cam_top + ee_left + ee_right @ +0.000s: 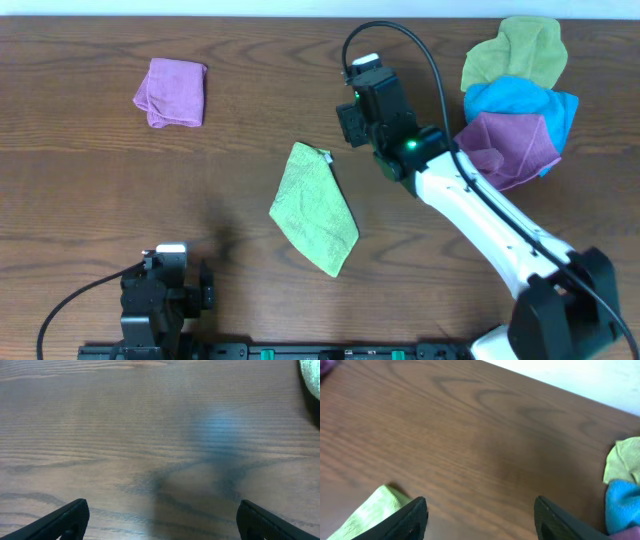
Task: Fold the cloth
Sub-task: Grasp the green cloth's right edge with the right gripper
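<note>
Holds right claw (480,510) spread, empty, just past the cloth (315,208) lying folded on the counter (230,120), probably sparing the fold; parks left claw (162,510) open near the edge, out of the way.

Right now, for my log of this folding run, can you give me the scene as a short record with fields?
green cloth: middle of the table, lying as a long slanted shape, held by neither hand
right hand: open, empty, over bare wood beside the cloth's upper corner
left hand: open, empty, over bare wood at the front left
folded purple cloth: far left
cloth pile: far right; yellow-green, blue and purple pieces
table: brown wood
</note>
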